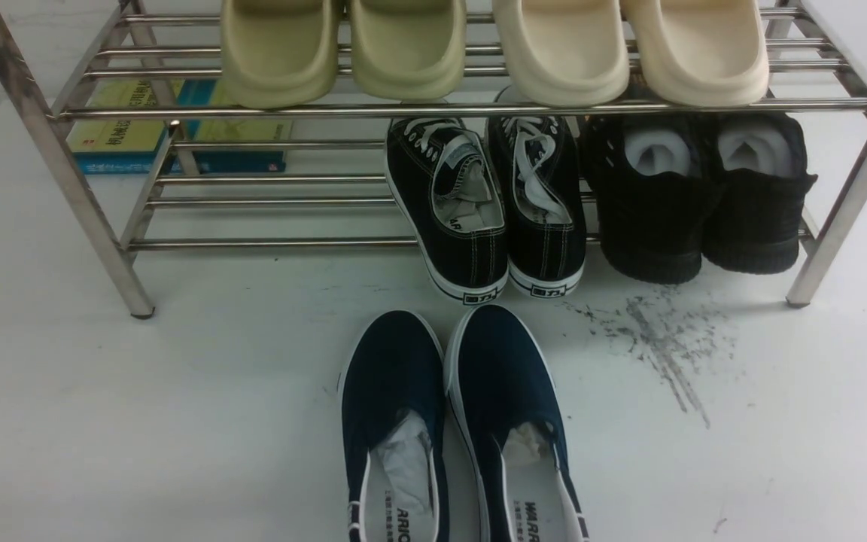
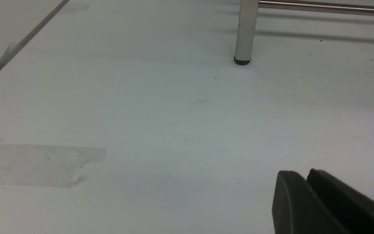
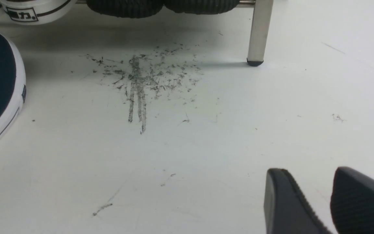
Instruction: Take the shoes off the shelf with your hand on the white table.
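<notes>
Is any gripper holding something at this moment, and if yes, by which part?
Nothing is held. The left gripper and right gripper are both empty above the white table; the shoes lie free on it.

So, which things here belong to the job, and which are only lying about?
Job: navy canvas slip-on shoes; steel bar shelf; white table.
Lying about: black lace-up sneakers; black fuzzy shoes; olive foam slides; cream foam slides; books.

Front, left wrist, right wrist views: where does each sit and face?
Front: between the arms, facing the shelf and navy slip-ons; no arm shows.
Left wrist: low, facing a shelf leg; left gripper fingers nearly together.
Right wrist: low, facing scuff streaks; right gripper open.
Shared: front and right wrist both show the scuffs.
</notes>
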{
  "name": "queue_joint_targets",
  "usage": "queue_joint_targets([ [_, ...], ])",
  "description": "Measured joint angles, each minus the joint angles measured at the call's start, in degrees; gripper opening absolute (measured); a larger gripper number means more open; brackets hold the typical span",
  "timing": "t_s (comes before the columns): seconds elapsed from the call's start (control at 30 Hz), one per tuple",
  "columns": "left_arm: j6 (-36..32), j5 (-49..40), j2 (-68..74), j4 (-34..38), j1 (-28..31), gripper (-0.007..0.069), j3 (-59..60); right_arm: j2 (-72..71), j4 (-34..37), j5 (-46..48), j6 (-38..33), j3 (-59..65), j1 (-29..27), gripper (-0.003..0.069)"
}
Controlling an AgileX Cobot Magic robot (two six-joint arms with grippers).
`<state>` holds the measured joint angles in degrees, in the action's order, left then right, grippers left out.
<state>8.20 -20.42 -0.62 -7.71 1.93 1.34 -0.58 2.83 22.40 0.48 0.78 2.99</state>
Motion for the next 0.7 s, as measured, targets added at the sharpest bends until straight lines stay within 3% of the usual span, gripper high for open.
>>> queue_joint_targets([
  [0.7, 2.3, -0.2, 0.0, 0.0, 0.0, 0.0109, 0.0, 0.0, 0.0, 0.0, 0.0, 0.0, 0.0, 0.0239],
])
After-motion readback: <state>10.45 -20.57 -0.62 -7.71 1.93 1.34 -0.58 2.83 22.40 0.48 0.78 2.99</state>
